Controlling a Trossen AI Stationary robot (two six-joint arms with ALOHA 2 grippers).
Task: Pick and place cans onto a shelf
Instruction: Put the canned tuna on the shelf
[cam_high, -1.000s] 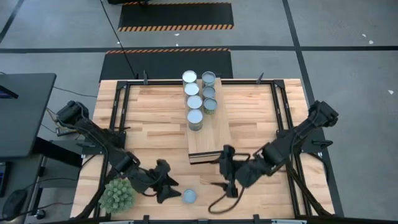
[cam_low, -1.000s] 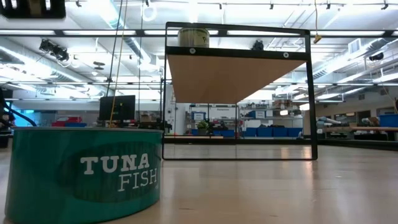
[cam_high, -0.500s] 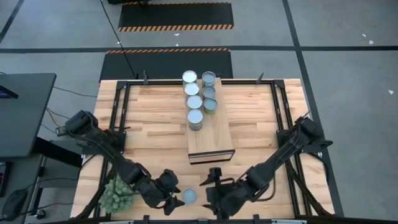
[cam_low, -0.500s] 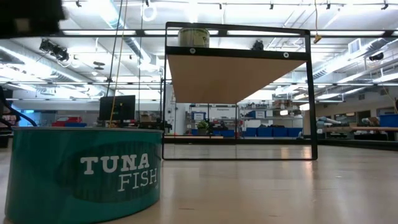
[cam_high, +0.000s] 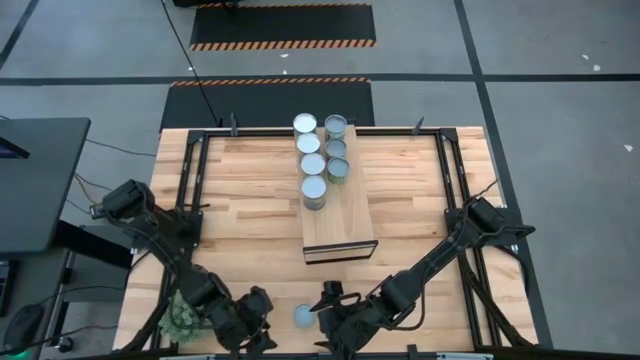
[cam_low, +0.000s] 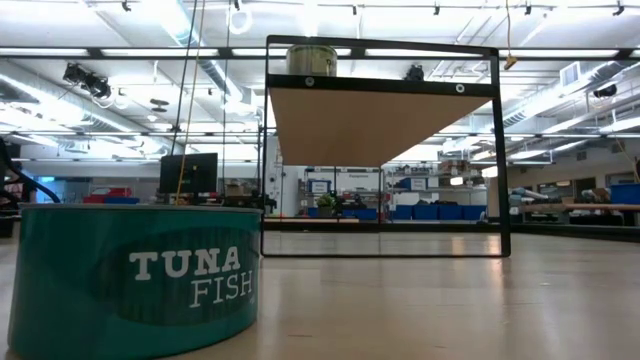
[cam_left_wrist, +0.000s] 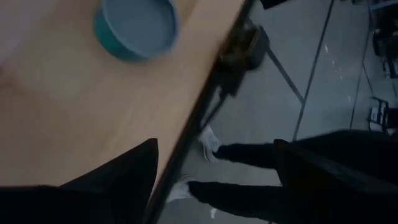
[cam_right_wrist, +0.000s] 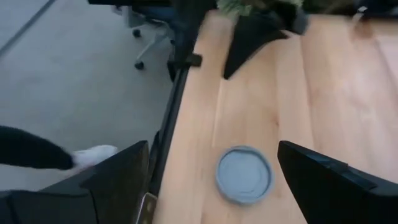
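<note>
One blue-grey can (cam_high: 303, 316) with a teal "TUNA FISH" label (cam_low: 135, 275) stands on its base on the table near the near edge. Several cans (cam_high: 314, 188) stand in two rows on the far half of the light-wood shelf (cam_high: 340, 225). One of them shows on the shelf top in the low view (cam_low: 311, 60). My left gripper (cam_high: 260, 325) is open and empty, left of the lone can (cam_left_wrist: 137, 28). My right gripper (cam_high: 326, 310) is open and empty, just right of the can (cam_right_wrist: 244, 174), apart from it.
The spiky green plant (cam_high: 185, 312) sits at the near left corner, partly under my left arm. The table's near edge (cam_left_wrist: 186, 143) runs close by both grippers. A person's legs and a white shoe (cam_right_wrist: 93, 155) show on the floor beyond it.
My right gripper has gone from beside the shelf's near end toward the table's near edge and left, ending next to the lone can. My left gripper has drawn back from the can toward the near edge. The can has stayed put.
</note>
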